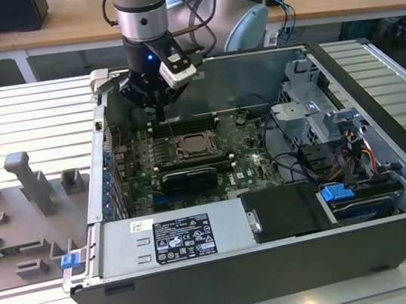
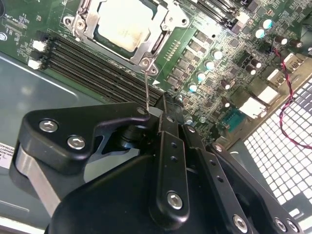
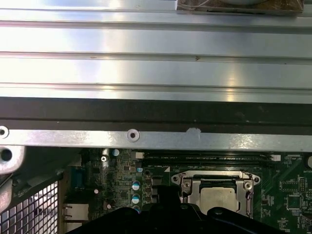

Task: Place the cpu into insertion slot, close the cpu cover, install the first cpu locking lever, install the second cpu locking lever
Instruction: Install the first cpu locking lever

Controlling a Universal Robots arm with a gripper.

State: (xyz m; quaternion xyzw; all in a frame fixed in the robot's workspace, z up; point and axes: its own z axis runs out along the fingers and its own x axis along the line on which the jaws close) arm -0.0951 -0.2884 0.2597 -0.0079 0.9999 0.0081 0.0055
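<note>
Exterior view, upper middle of the frame: the claw (image 1: 158,97) hangs inside the open computer case (image 1: 282,270), which lies on the ribbed desk (image 1: 28,109), just above the insertion slot (image 1: 182,155) at the centre of the green board. In the second wrist view the cpu (image 2: 122,29) already lies flat in the slot, and the cpu cover (image 2: 165,24) is folded down around its pale face. A thin wire locking lever (image 2: 147,87) rises from the socket's corner screw to the claw (image 2: 152,111), whose tips look drawn narrow and shut beside the lever's free end.

The lever is probably light, springy steel: stiff along its length, but likely to flex sideways and slip from a smooth pinch. Holding it near the free end gives leverage. The board and the memory sticks (image 2: 97,63) beside the socket are fragile, so side loads matter. The seated cpu should take pressure only through the cover.
</note>
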